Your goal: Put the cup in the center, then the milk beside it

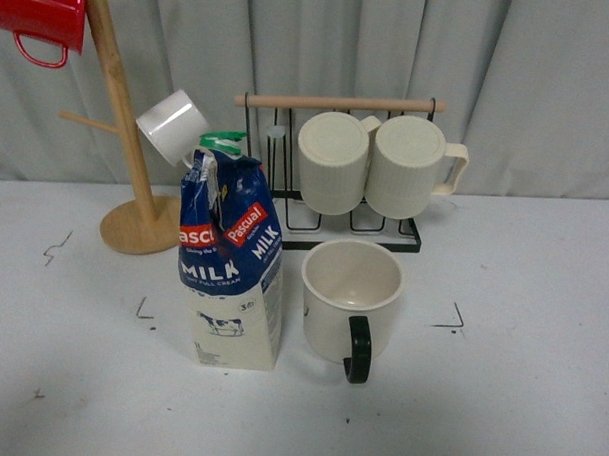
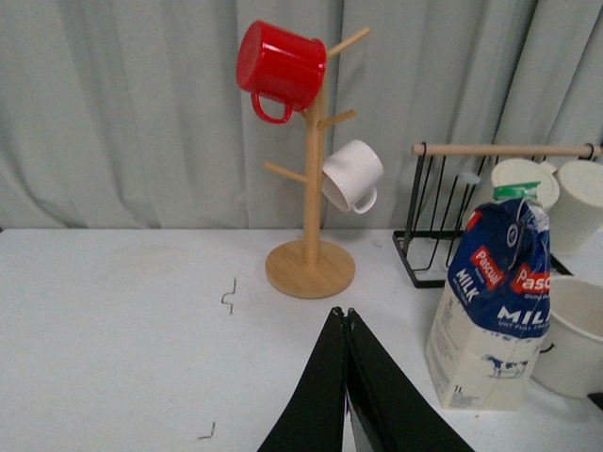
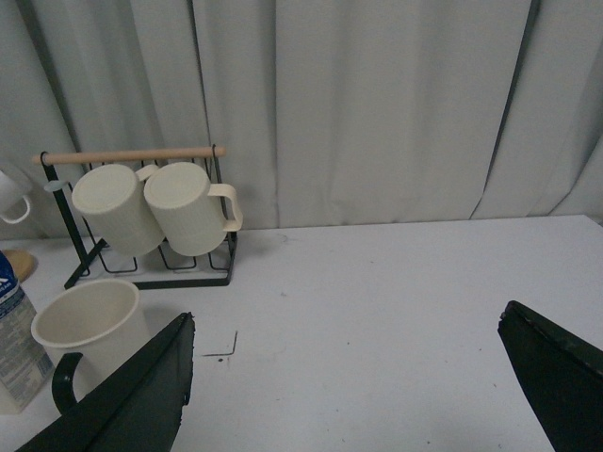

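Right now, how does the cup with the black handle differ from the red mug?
The cup stands upright on the table, mouth up; the red mug hangs tipped on the wooden tree. The cup is cream with a black handle; the red mug's handle is red like its body. The cup sits beside the milk; the red mug hangs high at the back left. Both have one loop handle.
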